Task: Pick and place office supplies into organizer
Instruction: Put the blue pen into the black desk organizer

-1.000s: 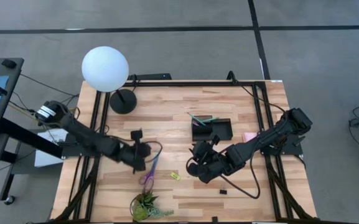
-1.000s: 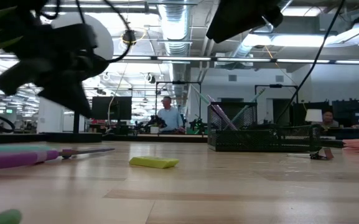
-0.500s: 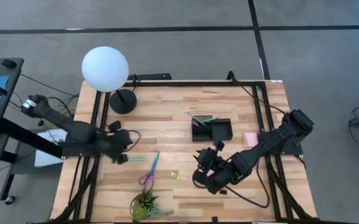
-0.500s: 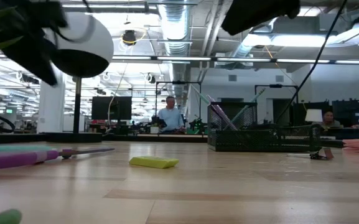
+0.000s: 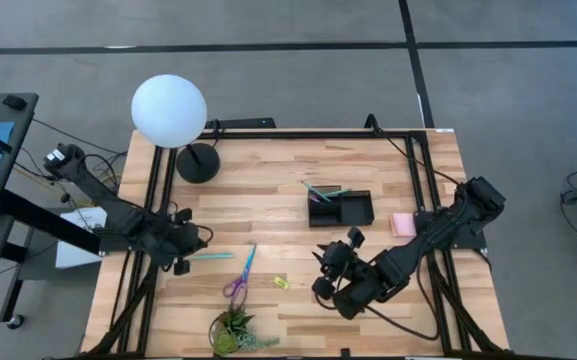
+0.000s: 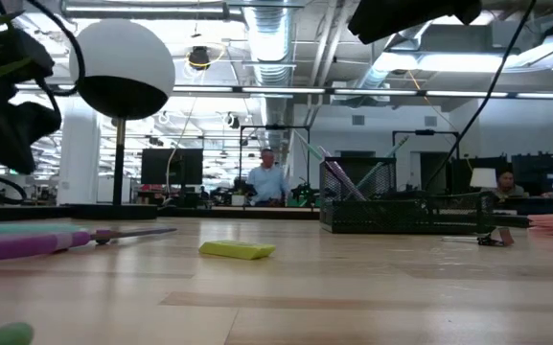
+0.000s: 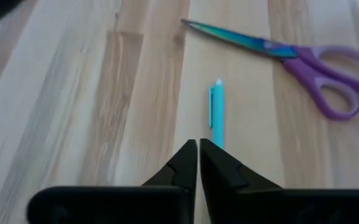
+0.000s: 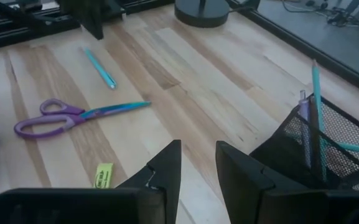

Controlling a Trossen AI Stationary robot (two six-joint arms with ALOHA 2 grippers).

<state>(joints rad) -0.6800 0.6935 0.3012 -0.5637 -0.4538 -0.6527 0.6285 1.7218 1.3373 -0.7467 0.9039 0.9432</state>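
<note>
Left gripper (image 7: 198, 163) pinched together by slim teal pen (image 7: 216, 114); right gripper (image 8: 195, 163) parted, mesh organizer (image 8: 338, 146)

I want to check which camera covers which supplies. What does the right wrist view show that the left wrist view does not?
Only the right wrist view shows the organizer with pens standing in it, the yellow piece, the lamp base, and the right gripper, its fingers slightly apart above the table.

Both wrist views show the left gripper, its fingers closed and empty, close behind the teal pen.

Both show the teal pen lying flat on the wood and the scissors beside it, apart from it.
</note>
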